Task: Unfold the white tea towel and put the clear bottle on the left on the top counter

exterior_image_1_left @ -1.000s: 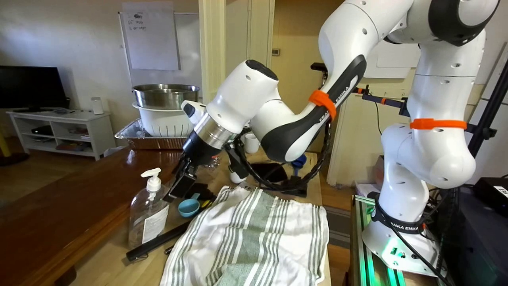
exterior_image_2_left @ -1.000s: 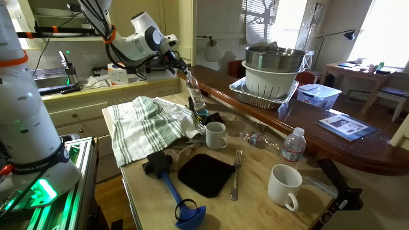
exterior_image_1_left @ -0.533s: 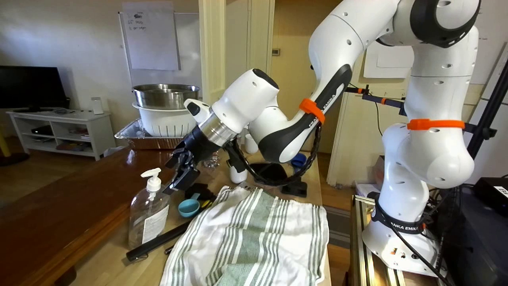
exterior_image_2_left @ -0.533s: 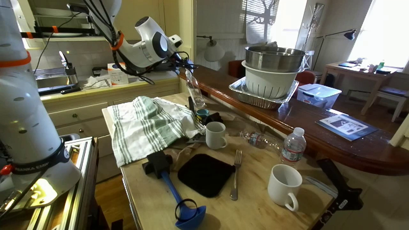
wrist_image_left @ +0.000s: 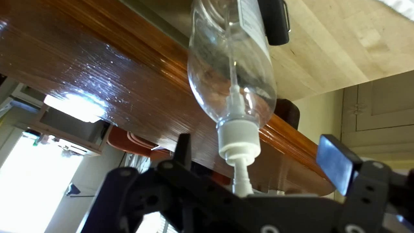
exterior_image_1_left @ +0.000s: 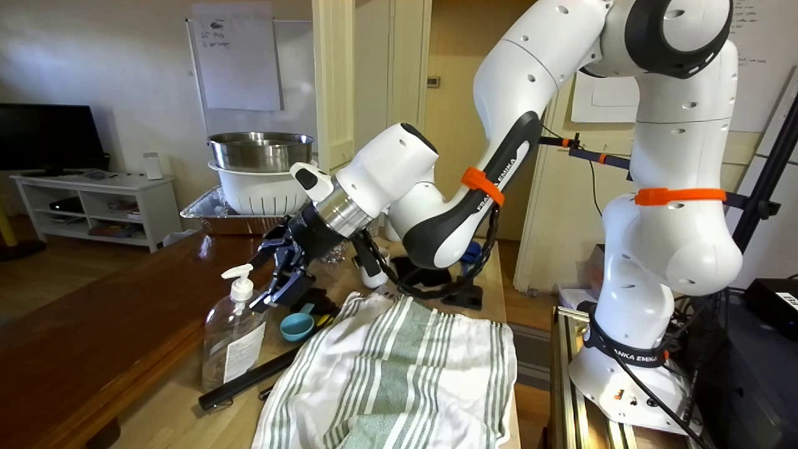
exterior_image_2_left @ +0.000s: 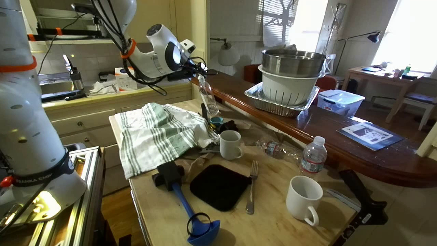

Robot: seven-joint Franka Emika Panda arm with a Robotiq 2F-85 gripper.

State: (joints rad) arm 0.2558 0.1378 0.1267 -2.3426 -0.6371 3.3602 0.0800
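The clear bottle (exterior_image_1_left: 218, 337) stands upright on the tan wooden surface beside the raised counter; it also shows in an exterior view (exterior_image_2_left: 206, 94) and the wrist view (wrist_image_left: 231, 61). My gripper (exterior_image_1_left: 257, 282) is open at its pump head, tilted downward. In the wrist view my gripper (wrist_image_left: 259, 152) has its fingers wide apart, with the white pump between them and gaps on both sides. The pump's tip is hidden behind the gripper body. The white tea towel (exterior_image_1_left: 399, 374) lies spread with folds, rumpled in an exterior view (exterior_image_2_left: 160, 133). The top counter (exterior_image_1_left: 124, 299) is dark polished wood.
A black rod (exterior_image_1_left: 249, 377) and blue scoop (exterior_image_1_left: 297, 326) lie close to the bottle. A foil tray (exterior_image_2_left: 251, 94) with a colander (exterior_image_2_left: 286, 85) and steel bowl (exterior_image_2_left: 293, 63) stands on the counter. Mugs (exterior_image_2_left: 230, 145), water bottles (exterior_image_2_left: 313, 157) and a fork (exterior_image_2_left: 252, 188) are on the tan surface.
My gripper has turned, so both spread fingers now show in an exterior view. The arm has shifted slightly around the pump head. The base light changed from green to yellowish white. Bottle and towel are unmoved.
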